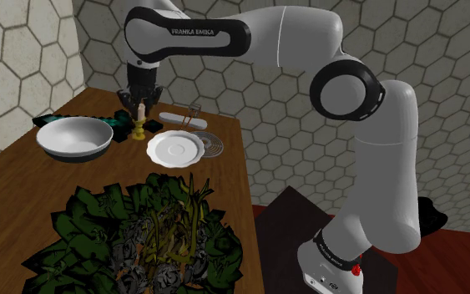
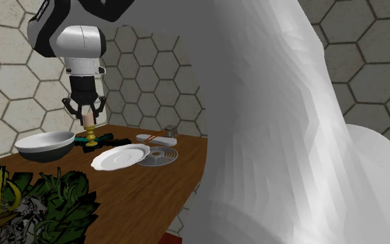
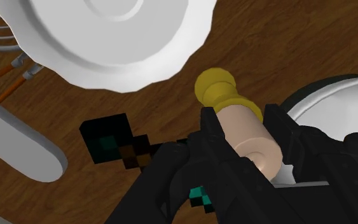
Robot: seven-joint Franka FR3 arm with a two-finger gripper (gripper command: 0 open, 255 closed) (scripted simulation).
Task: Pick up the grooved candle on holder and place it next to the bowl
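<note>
A pale, cream-coloured candle on a yellow holder is clasped between my black fingers. My gripper is shut on the candle and points straight down, holding it upright. It stands between the white bowl and a white plate, low over the wooden table. I cannot tell whether the holder's foot touches the table. In the second exterior view the gripper grips the candle just to the right of the bowl.
A dark green and black object lies under the candle beside the bowl. A round wire trivet and a white oblong item sit beyond the plate. A large leafy plant fills the table's near part. Hexagon-tiled walls stand behind.
</note>
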